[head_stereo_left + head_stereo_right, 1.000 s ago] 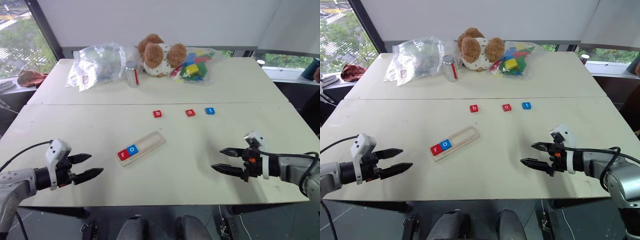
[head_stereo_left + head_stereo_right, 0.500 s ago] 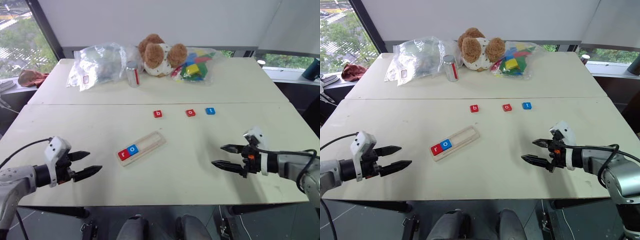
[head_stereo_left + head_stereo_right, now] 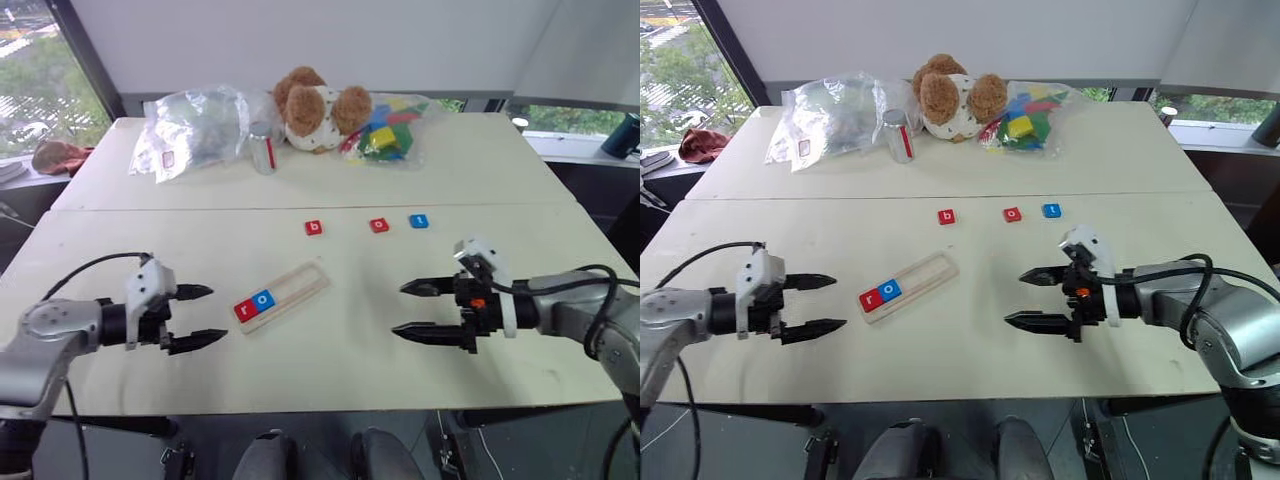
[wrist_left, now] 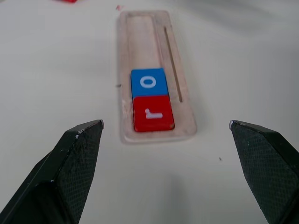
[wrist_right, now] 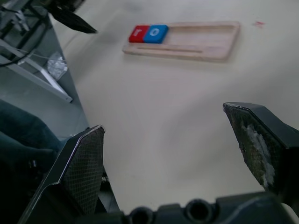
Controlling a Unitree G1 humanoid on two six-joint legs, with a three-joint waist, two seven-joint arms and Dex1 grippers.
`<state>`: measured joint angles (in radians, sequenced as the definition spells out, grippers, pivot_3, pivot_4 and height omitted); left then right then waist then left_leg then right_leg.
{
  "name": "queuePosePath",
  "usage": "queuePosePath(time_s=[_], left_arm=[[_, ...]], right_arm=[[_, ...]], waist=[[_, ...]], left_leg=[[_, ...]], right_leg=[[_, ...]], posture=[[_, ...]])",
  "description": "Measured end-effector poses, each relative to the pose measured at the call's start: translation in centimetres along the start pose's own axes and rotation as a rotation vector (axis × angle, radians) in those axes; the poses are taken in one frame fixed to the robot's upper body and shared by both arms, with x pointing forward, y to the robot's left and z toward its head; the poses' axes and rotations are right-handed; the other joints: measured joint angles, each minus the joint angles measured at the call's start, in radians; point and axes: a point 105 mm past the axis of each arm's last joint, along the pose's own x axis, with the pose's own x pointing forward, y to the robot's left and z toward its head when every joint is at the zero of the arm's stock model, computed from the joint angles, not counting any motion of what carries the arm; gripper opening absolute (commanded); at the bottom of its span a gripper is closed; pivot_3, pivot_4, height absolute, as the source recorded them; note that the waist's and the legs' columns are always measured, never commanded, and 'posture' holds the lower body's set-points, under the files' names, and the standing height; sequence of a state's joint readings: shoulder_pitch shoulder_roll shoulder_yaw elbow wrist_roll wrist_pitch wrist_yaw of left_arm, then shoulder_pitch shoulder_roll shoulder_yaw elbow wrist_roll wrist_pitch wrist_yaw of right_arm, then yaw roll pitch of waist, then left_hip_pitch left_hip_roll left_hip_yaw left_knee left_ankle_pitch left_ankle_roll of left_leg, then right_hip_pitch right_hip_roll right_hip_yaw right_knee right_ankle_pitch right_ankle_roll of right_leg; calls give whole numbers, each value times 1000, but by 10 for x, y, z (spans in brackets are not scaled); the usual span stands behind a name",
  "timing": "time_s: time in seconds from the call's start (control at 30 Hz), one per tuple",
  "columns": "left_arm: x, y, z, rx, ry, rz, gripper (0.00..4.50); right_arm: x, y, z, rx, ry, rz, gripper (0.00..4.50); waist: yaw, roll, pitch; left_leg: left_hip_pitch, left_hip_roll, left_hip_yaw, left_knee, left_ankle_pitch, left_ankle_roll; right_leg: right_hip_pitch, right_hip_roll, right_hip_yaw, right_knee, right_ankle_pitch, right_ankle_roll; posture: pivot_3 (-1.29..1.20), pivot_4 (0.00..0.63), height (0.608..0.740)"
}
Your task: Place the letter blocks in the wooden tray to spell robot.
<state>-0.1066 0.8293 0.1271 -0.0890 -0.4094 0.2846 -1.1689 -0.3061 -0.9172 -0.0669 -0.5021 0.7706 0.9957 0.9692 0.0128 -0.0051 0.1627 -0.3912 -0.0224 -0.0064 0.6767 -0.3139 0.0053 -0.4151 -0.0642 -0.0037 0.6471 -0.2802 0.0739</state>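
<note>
The wooden tray [image 3: 303, 283] lies slanted at the table's middle. A red "r" tile [image 3: 245, 308] and a blue "o" tile [image 3: 264, 298] fill its near-left end, and the rest of the slot is bare. Three loose letter blocks lie in a row behind it: red "b" [image 3: 314, 228], red "o" [image 3: 379, 226] and blue "t" [image 3: 419, 221]. My left gripper [image 3: 216, 313] hovers open just left of the tray, pointing at the "r" tile [image 4: 153, 113]. My right gripper [image 3: 398, 309] hovers open to the tray's right, pointing left. Both are empty.
Along the far edge sit a clear plastic bag [image 3: 195, 125], a metal can [image 3: 263, 150], a teddy bear [image 3: 315, 108] and a bag of coloured toy blocks [image 3: 388, 132]. A seam [image 3: 200, 209] crosses the table. A red cloth [image 3: 55, 156] lies on the sill at left.
Both grippers have swung inward toward the tray, the left one rolling and moving right, the right one moving left and rising a little. Tiles and tray have not moved.
</note>
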Motion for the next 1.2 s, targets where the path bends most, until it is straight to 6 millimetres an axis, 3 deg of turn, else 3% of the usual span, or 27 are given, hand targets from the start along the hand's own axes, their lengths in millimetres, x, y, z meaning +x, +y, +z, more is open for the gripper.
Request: queuePosePath(time_s=[0.23, 0.63, 0.77, 0.9, 1.07, 1.2], left_arm=[[27, 3, -16, 14, -18, -7, 4500], [40, -5, -31, 45, 10, -1, 4500], [45, -3, -34, 58, -19, 9, 3176], [46, -2, -35, 70, -30, 12, 3152], [49, 2, -29, 94, -21, -37, 3152], [58, 12, 4, 216, -14, -190, 3152]], right_arm=[[3, -1, -1, 15, 10, -23, 4429], [4, -2, -3, 15, 13, -50, 4429], [4, -3, -3, 8, 7, -59, 4500], [4, -4, -2, 3, 1, -63, 4500], [1, -7, -6, 26, 2, -79, 4500], [-15, -22, -16, 55, 32, -149, 4500]], waist=[[-2, 0, 0], [0, 0, 0], [0, 0, -1], [0, 0, -1], [2, 0, -1], [2, 0, -1]], left_leg=[[0, 0, 0, 1, 0, 0], [0, 0, 0, 2, 0, 0], [1, 0, 0, 4, 0, 1], [2, 0, 0, 4, 0, 1], [2, 0, 0, 4, 0, 1], [0, -1, -1, 5, 0, 1]], right_leg=[[0, 0, 0, 1, 1, 2], [1, 0, 0, 1, 1, 2], [2, 0, 0, 1, 2, 3], [3, 0, 0, 1, 2, 3], [3, 0, 0, 1, 2, 3], [2, 0, -1, 0, 2, 3]], posture=[[0, 150, 740], [0, 150, 740], [0, 150, 740], [0, 150, 740], [0, 150, 740], [0, 150, 740]])
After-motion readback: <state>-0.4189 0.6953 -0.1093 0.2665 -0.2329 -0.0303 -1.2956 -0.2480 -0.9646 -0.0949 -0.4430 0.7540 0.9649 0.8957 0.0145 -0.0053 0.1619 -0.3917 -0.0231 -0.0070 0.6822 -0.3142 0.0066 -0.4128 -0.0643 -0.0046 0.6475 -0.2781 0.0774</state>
